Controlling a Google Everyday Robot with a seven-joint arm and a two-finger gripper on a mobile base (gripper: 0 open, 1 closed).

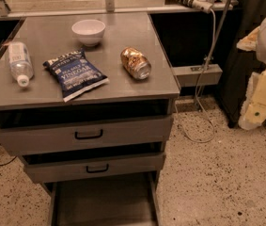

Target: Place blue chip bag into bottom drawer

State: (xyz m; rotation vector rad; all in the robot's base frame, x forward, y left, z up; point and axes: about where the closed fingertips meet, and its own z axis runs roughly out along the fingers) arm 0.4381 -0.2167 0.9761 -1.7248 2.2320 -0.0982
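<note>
The pincer (260, 98) seems to be the pale shape well right of the blue chip bag (75, 74), off the desk (137, 86); how open it is I cannot tell, but it does not hold the bag. The bag lies flat on the desk, with the bottom drawer (104, 201) pulled out below it. The step in hand looks like the reach, and next comes a grip from above the bag.

white lettering on the blue chip bag (75, 73) reads "vinegar"; the smaller lines above that word cannot be read. the gripper (262, 98) sits well apart, to the right of the bag.
</note>
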